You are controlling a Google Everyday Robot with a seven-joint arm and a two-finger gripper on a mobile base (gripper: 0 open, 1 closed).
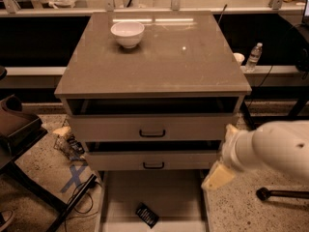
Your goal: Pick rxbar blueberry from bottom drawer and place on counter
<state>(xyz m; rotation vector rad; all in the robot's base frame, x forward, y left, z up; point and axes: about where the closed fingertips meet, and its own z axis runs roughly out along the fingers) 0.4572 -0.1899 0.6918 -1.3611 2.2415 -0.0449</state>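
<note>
The rxbar blueberry (147, 215), a small dark bar, lies flat near the front of the open bottom drawer (164, 192), a pale tray pulled out at floor level. The counter (159, 62) is the grey-brown glossy top of the cabinet. My gripper (221, 156) hangs on the white arm at the right of the cabinet, beside the middle drawer's right end, above and to the right of the bar. Its beige fingers (217, 177) stand apart and hold nothing.
A white bowl (127, 34) stands at the counter's back left. The two upper drawers (152, 129) are slightly pulled out. A water bottle (254, 57) and a cup (238, 58) sit on the ledge behind right. A dark chair (17, 127) and cables (72, 151) lie left.
</note>
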